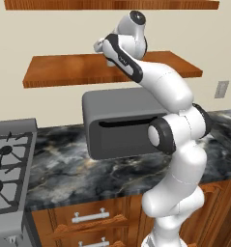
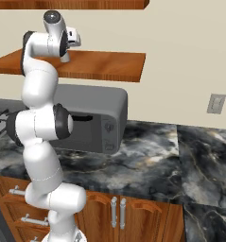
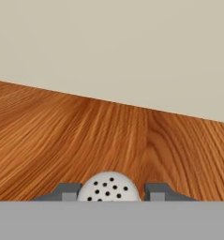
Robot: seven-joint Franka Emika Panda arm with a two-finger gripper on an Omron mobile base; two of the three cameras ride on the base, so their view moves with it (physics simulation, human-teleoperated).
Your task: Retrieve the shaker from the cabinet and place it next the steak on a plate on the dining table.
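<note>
We saw the shaker point(image 3: 108, 186) standing on the shelf point(image 3: 85, 140), its holed cap between the fingertips point(image 3: 66, 191) of the tool point(image 3: 111, 192); we could not tell whether they gripped it. We judged it light, rigid, smooth and easily tipped, best pinched around its body below the cap

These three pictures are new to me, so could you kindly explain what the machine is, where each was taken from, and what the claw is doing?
It is a white robot arm in a simulated kitchen. Two pictures come from cameras behind it, to its left and right. Both show a marble counter bearing a grey microwave, under a wooden shelf; the left one also shows a stove. The third comes from a camera on the hand itself, looking along the claw. There its two dark fingers sit on either side of a small pale shaker with a dotted cap, standing on the shelf. Whether they already pinch it is hard to tell.
</note>
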